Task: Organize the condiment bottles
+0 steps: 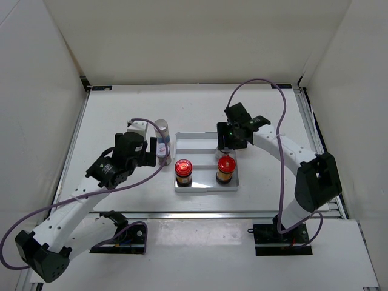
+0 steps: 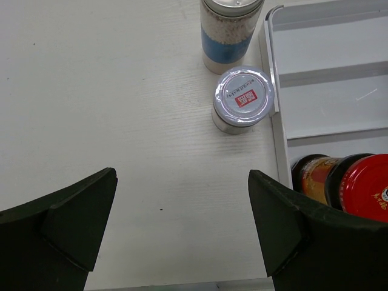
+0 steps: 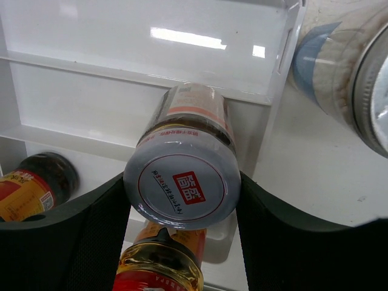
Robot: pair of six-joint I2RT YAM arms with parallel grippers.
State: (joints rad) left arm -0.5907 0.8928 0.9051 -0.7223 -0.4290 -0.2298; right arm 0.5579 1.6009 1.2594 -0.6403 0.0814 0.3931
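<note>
My right gripper (image 3: 182, 185) is shut on a short jar with a white printed lid (image 3: 182, 191), held over the right end of the white stepped tray (image 1: 197, 140); from above the gripper (image 1: 226, 144) covers the jar. Two red-capped amber jars (image 1: 183, 170) (image 1: 225, 167) stand on the tray's front step; one (image 3: 160, 270) is right below the held jar. My left gripper (image 2: 182, 227) is open over bare table, left of the tray. Ahead of it stand another white-lidded jar (image 2: 244, 97) and a silver-capped, blue-labelled bottle (image 2: 230, 33). A second blue-labelled bottle (image 3: 339, 66) stands beside the tray.
The tray's left rim (image 2: 271, 73) runs right beside the white-lidded jar and the nearer red-capped jar (image 2: 364, 185). White walls enclose the table on three sides. Purple cables loop over both arms.
</note>
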